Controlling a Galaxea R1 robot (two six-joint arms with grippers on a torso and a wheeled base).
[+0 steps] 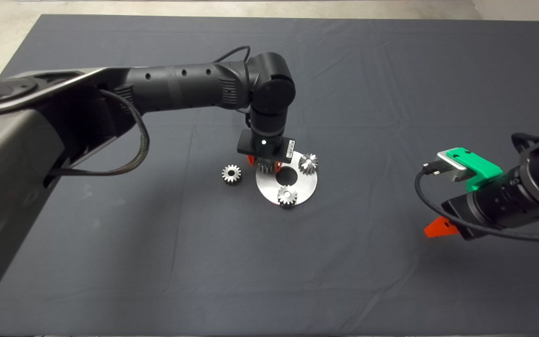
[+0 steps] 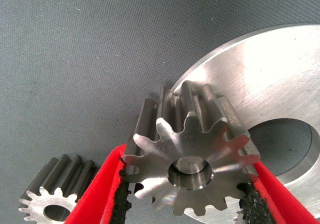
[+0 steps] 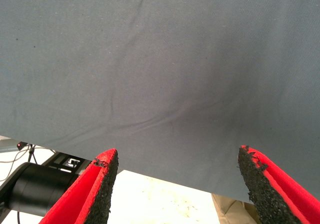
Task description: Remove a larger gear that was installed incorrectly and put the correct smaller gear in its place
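The silver round plate (image 1: 303,185) lies mid-mat with two small gears (image 1: 308,164) (image 1: 287,194) standing on it. My left gripper (image 1: 265,164) reaches straight down at the plate's left edge. In the left wrist view (image 2: 190,164) it is shut on the larger gear (image 2: 192,134), with both pads against its teeth. That gear sits on the plate (image 2: 270,74) with a pin showing in its centre hole. In the head view it is mostly hidden under the wrist. The smaller gear (image 1: 231,174) lies loose on the mat just left of the plate, and also shows in the left wrist view (image 2: 52,204).
My right gripper (image 1: 440,228) waits at the right edge of the mat, open and empty (image 3: 177,159). Its wrist view shows the mat's edge and pale floor beyond. The plate has a large centre hole (image 1: 287,175).
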